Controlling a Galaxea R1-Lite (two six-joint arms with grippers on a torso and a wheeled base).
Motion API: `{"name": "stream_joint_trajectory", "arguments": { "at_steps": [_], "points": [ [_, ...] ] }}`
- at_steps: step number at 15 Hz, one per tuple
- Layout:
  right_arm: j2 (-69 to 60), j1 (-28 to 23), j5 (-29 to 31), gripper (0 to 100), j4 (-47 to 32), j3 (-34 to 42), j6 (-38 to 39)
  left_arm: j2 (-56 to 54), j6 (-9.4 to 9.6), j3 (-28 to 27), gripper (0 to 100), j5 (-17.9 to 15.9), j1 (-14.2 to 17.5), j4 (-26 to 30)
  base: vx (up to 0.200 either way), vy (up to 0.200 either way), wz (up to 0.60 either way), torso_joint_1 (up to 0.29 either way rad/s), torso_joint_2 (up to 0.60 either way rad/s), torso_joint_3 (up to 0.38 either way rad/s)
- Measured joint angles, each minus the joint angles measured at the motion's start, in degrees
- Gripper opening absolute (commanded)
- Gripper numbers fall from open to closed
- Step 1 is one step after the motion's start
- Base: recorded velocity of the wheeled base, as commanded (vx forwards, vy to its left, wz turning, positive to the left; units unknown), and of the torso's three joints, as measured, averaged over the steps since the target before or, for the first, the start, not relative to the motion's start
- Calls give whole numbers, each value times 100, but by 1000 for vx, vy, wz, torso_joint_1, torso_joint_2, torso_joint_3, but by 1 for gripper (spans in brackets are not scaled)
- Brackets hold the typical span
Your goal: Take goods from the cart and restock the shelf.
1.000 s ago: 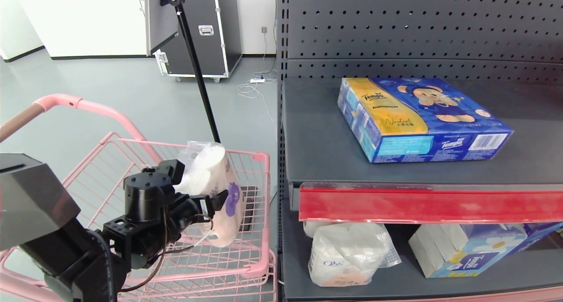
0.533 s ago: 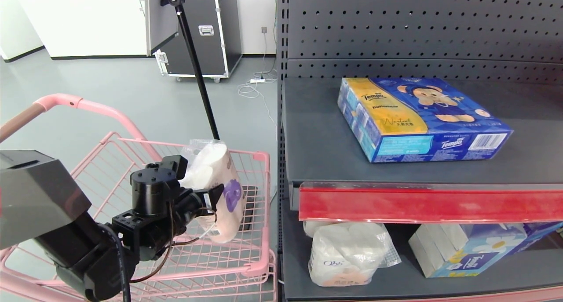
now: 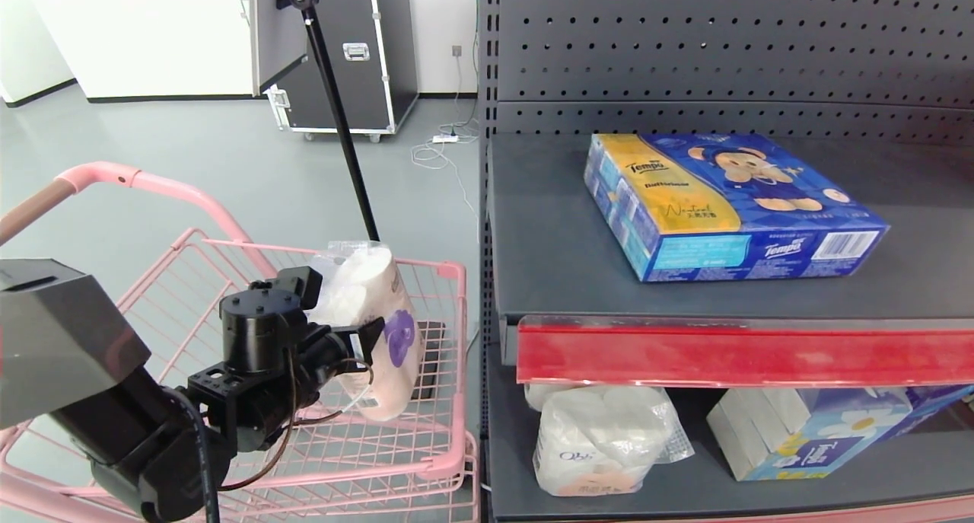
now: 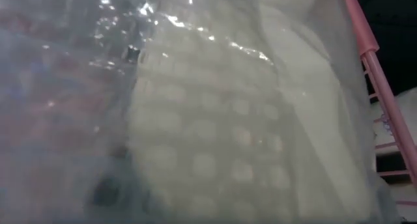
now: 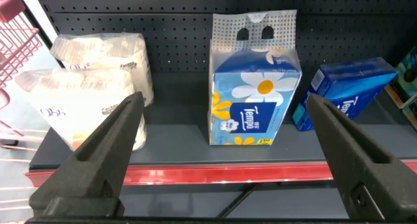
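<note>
In the head view a plastic-wrapped toilet paper pack [image 3: 378, 310] stands upright in the pink cart [image 3: 454, 333]. My left gripper [image 3: 341, 308] is shut on it from the side, one finger on each face. The left wrist view has the pack's wrap [image 4: 215, 133] pressed close, with a pink cart rail [image 4: 378, 74] beside it. My right gripper [image 5: 223, 100] is open, level with the lower shelf [image 5: 176, 146] and facing a blue tissue pack [image 5: 255, 94]; nothing is between its fingers.
A flat blue tissue box [image 3: 723, 203] lies on the upper shelf [image 3: 555, 256], with bare room to its left. The lower shelf holds toilet roll packs [image 5: 85, 100], [image 3: 601, 439] and a dark blue pack [image 5: 348, 90]. A black stand [image 3: 342, 127] rises behind the cart.
My left arm has lifted a little and drawn the toilet paper pack slightly up with it. The shelf goods have stayed in place.
</note>
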State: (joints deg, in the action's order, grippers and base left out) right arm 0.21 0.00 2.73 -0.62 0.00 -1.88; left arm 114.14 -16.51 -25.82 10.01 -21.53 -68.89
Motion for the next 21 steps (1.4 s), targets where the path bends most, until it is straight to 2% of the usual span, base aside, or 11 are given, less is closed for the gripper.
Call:
{"name": "stream_joint_trajectory", "arguments": {
  "at_steps": [3, 6, 10, 13, 17, 18, 21],
  "points": [
    [0, 0, 0, 100, 0, 0, -4, -510, 15, 17, 0, 2, 100, -30, 0, 0, 0, 0, 0, 0],
    [0, 0, -6, 100, 0, 0, -4, -1293, 67, 190, 0, -9, 128, 246, 0, 0, 0, 0, 0, 0],
    [0, 0, -9, 100, 0, 0, -4, -2760, 371, 545, 0, -18, 128, 1097, 0, 0, 0, 0, 0, 0],
    [0, 0, -9, 100, 2, 0, -9, -4207, 578, 510, 0, -128, 124, 2409, 0, 0, 0, 0, 0, 0],
    [0, 0, -11, 100, 0, 0, -6, -6238, 841, -325, 0, -235, 122, 5288, 0, 0, 0, 0, 0, 0],
    [0, 0, -9, 100, 0, 0, -6, -6682, 907, -510, 0, -254, 119, 5814, 0, 0, 0, 0, 0, 0],
    [0, 0, -9, 100, 0, 0, -6, -7868, 1063, -712, 0, -508, 116, 6856, 0, 0, 0, 0, 0, 0]
  ]
}}
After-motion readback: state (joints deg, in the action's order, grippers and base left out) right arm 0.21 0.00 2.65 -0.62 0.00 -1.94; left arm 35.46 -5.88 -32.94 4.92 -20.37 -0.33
